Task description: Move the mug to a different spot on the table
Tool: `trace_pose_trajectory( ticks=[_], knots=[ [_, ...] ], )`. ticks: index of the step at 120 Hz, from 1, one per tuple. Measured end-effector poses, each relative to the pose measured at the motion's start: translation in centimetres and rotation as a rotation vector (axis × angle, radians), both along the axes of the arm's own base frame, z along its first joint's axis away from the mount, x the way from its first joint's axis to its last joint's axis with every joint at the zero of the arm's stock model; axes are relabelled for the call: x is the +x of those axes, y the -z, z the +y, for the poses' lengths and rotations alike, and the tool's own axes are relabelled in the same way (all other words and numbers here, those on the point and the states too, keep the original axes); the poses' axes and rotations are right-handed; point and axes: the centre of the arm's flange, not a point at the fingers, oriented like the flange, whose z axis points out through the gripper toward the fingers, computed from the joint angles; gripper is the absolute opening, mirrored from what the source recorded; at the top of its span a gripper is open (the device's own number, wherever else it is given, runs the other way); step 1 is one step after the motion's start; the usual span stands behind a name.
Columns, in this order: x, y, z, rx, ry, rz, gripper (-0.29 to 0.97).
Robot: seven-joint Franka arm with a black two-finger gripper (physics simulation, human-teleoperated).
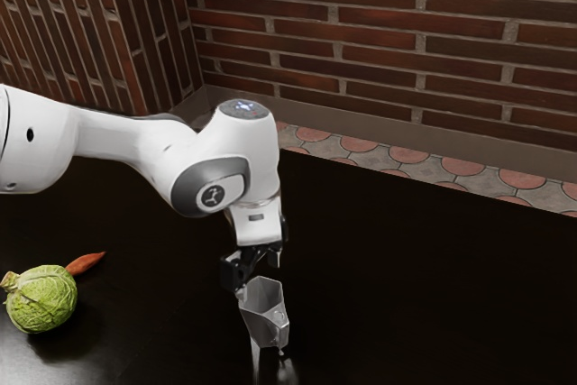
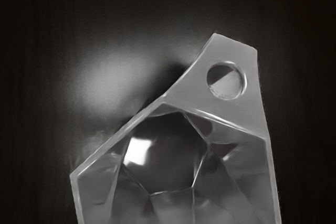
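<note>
Hand: the black hand [image 1: 255,270] points down from the white arm [image 1: 135,155] and sits right at the upper rim of the mug, on the rim's side toward the exterior view's left; I cannot tell whether it is spread or pinching the rim
Mug: a grey, faceted mug [image 1: 264,311] narrowing toward its base, directly below the hand and leaning a little; in the wrist view the mug [image 2: 173,171] shows its open mouth and dark inside just under the hand
Handle: a flat tab with a round hole [image 2: 228,85], sticking out from the rim on the side away from the hand
Mug's footing: its base meets a faint reflection on the glossy top; whether it touches the surface or hangs just above it cannot be told
Table: dark and shiny [image 1: 424,268], with a pale glare patch beside the mug in the wrist view [image 2: 105,77]
Cabbage: a green cabbage [image 1: 41,297] well apart from the mug, toward the exterior view's left
Carrot: an orange carrot [image 1: 85,263] just beside the cabbage, behind it
Surroundings: a red brick wall [image 1: 379,33] and a patterned tile floor [image 1: 433,164] beyond the table's far edge
</note>
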Motion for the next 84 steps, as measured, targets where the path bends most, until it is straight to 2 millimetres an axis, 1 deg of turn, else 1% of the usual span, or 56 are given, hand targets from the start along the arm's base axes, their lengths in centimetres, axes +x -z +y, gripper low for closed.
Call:
trace_pose_trajectory(
  ticks=[9, 27, 34, 40, 48, 56, 71, 84],
  knots=[
    [-0.7, 0.1, -1.6, -0.003, 0.024, -0.006, 0.68],
    [-2.9, 0.4, -6.4, -0.009, 0.099, -0.009, 0.68],
    [-3.4, 1.0, -7.5, -0.011, 0.114, -0.007, 0.68],
    [-3.3, 1.6, -7.7, -0.013, 0.110, -0.004, 0.68],
    [-2.8, 2.7, -7.0, -0.013, 0.086, 0.002, 0.68],
    [-2.9, 3.7, -6.5, 0.011, 0.088, -0.001, 0.68],
    [-3.9, 4.9, -8.1, 0.040, 0.126, -0.007, 0.68],
    [-3.8, 6.1, -8.7, 0.078, 0.164, -0.033, 0.68]
  ],
)
